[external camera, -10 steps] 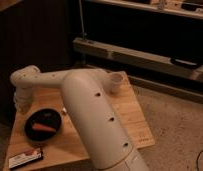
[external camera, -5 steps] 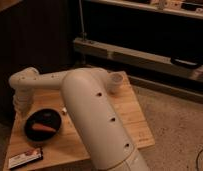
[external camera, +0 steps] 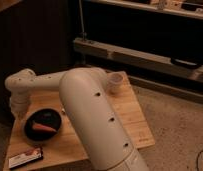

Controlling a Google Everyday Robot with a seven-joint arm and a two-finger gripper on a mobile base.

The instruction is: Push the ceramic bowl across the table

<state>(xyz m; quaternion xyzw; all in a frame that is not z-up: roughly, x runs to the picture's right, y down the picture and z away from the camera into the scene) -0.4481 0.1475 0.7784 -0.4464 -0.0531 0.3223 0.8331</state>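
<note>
- On the light-wood surface point(external camera: 131, 111), on the left part of its plank-grain top: ceramic bowl point(external camera: 43, 125), one, round, shallow, black, glossy, standing upright and flat.
- Contents of the ceramic bowl: one long orange item point(external camera: 45, 128), lying roughly across the middle of the well. What it is cannot be told.
- Pincer point(external camera: 19, 113): at the end of the white arm point(external camera: 90, 115), pointing downward just beside the ceramic bowl's far-left rim. It does not touch the rim, and whether it is apart or together cannot be told. It is clamped on nothing that can be seen.
- Ceramic bowl relative to the pincer: to the right of it and slightly nearer the camera, lower than the pincer's tip.
- Arm: a thick white segment rises from the lower edge of the view to the right of the ceramic bowl. It bends above and behind the bowl, runs left to a rounded joint, then drops to the pincer.
- Flat black-and-white packet point(external camera: 26, 157): lying on the surface in front of the ceramic bowl and a little left, apart from it, with a small red patch on top. Its markings are too small to read.
- Pale cup-shaped thing point(external camera: 115, 80): beyond the ceramic bowl and well to its right, near the far edge of the surface. Whether it belongs to the arm cannot be told.
- No brand or legible writing elsewhere.
</note>
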